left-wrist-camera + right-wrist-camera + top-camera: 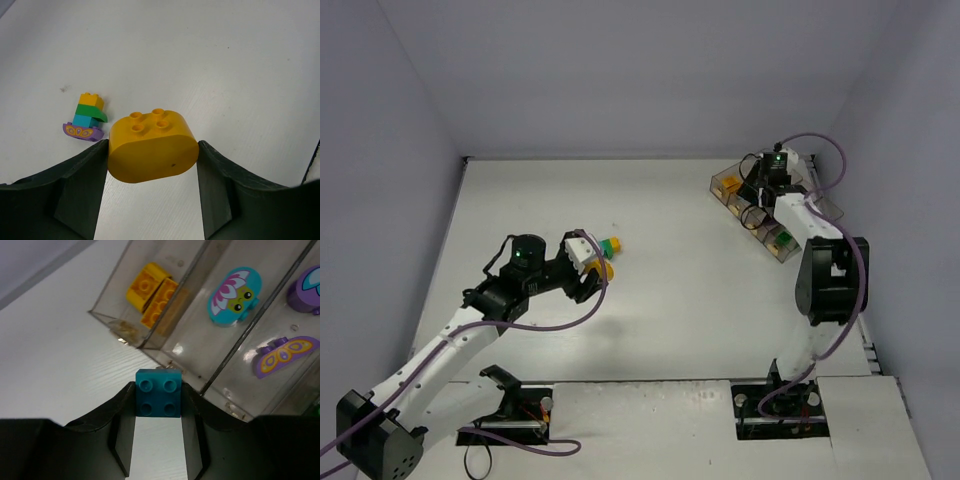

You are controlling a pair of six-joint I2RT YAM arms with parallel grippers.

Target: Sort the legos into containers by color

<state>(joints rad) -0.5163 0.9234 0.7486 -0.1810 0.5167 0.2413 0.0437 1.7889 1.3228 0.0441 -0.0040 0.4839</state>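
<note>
Smoky clear plastic four-bin tray (190,347) at two o'clock on the table (670,300) holds sorted orange, teal and purple bricks (234,296); right gripper (159,395) clasps a teal square plastic brick (159,400) at its rim, left gripper (152,147) a rounded orange plastic brick (152,142), small mixed-colour brick stack (87,119) unsorted at its ten o'clock.

- Rounded orange-yellow plastic brick (152,147): plain, with one dark speck.
- Small stack of plastic bricks (86,119), at its 10 o'clock: yellow, green, teal, then a purple base with yellow swirls.
- Square teal plastic brick (158,393): solid colour.
- Clear smoky-brown plastic bins (112,277): see-through.
- Oval teal plastic piece (234,296), at 1 o'clock from the square brick: pink-white flower, green face.
- Purple winged plastic piece (285,356): yellow butterfly markings.
</note>
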